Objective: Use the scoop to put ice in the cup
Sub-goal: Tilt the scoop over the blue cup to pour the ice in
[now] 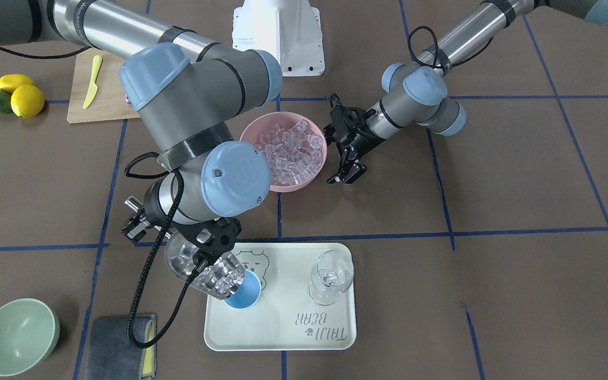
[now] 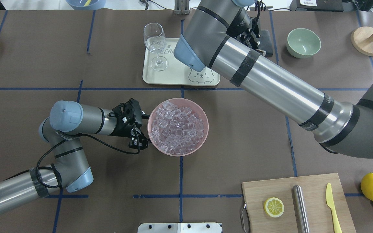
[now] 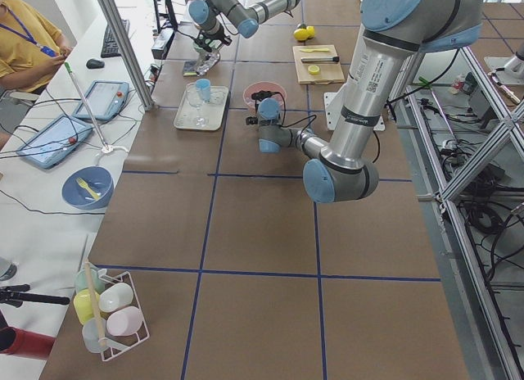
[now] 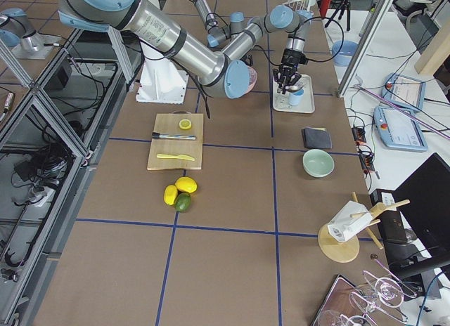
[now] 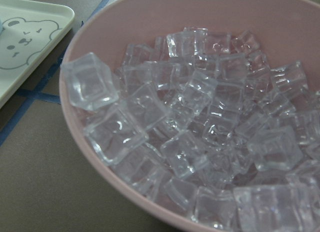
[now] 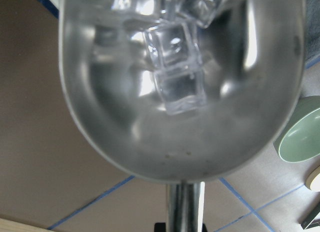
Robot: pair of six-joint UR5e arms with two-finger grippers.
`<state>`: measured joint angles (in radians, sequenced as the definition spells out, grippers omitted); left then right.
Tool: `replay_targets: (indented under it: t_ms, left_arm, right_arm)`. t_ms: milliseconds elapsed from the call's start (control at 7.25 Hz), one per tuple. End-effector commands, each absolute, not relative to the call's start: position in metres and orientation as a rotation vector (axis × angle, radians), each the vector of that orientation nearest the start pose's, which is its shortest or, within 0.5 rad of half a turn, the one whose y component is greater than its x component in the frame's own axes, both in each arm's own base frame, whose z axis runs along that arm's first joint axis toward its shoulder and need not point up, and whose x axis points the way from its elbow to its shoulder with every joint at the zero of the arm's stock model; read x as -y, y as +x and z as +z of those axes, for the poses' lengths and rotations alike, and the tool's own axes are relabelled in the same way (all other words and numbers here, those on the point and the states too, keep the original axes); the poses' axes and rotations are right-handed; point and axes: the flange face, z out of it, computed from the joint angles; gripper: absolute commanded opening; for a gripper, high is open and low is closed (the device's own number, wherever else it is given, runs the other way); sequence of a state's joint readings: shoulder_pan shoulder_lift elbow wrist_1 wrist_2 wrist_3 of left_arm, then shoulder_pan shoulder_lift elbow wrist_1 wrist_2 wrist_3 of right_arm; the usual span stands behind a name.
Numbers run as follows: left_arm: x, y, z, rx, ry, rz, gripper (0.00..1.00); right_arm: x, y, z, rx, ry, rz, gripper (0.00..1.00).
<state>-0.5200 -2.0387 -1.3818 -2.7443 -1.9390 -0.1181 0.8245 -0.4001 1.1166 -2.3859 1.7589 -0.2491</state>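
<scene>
My right gripper [image 1: 206, 248] is shut on the handle of the steel scoop [image 1: 198, 269]. It holds the scoop tilted, mouth down, over the light-blue cup [image 1: 247, 294] on the cream tray [image 1: 283, 330]. Several ice cubes [image 1: 225, 279] lie at the scoop's mouth, right over the cup. In the right wrist view the scoop [image 6: 182, 117] holds a few cubes [image 6: 175, 77]. A pink bowl [image 1: 254, 132] full of ice [image 2: 178, 126] stands mid-table. My left gripper [image 2: 142, 129] is open and empty at the bowl's rim. The left wrist view shows the ice [image 5: 200, 137] close up.
A clear wine glass [image 1: 330, 277] stands on the tray beside the cup. A pale green bowl [image 1: 16, 343] and a grey cloth [image 1: 119, 345] lie near the tray. A cutting board [image 2: 312, 191] holds a lemon half, a steel cylinder and a yellow knife; lemons [image 2: 372, 187] lie beside it.
</scene>
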Motion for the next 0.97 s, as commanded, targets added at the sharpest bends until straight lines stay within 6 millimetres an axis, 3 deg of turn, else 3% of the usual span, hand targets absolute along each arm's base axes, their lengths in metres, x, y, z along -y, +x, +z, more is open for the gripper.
replay_targets:
  t_ms: [0,828]
  left_arm:
    - [0.419,0.536,0.348,-1.097,1.082,1.017,1.0]
    - [0.419,0.536,0.348,-1.097,1.082,1.017,1.0]
  right_arm:
    - [0.643,-0.434,0.16,0.13,-0.212,-1.019,0.0]
    - [0.644,-0.418,0.146,0.116,-0.248,-1.065,0.0]
